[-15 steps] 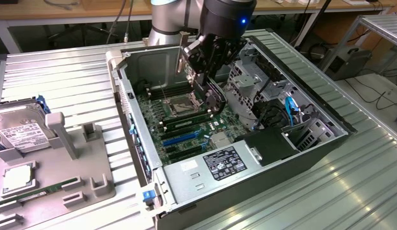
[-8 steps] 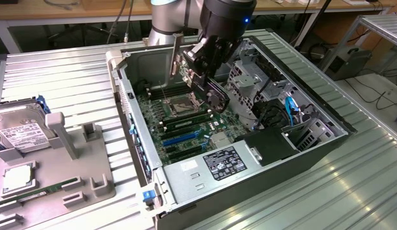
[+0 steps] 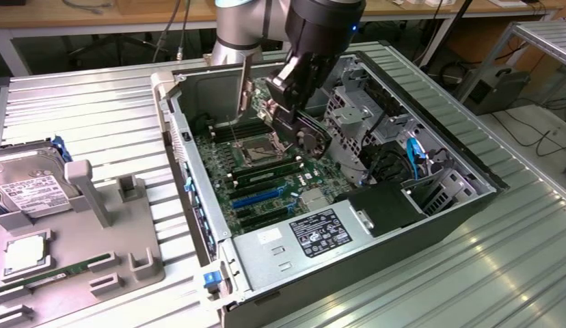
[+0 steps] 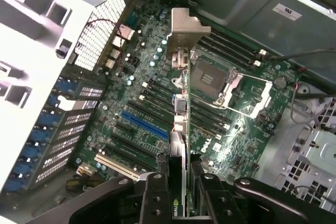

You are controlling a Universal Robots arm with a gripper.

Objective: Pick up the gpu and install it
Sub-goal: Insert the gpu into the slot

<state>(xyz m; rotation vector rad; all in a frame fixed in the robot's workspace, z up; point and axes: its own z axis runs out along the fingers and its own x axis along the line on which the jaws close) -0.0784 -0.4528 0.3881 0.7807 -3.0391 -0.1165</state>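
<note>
As gpu (image 4: 180, 108) hangs over motherboard (image 4: 152, 85), fingers (image 4: 156, 198) grip it, half-closed (bracket end away).

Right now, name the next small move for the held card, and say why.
Probably shift the thin dark graphics card with the silver metal bracket sideways toward the long blue expansion slot, keeping it raised. The fingers clamp it edge-on above the green motherboard, and it hangs nearer the square processor socket than that slot.
</note>
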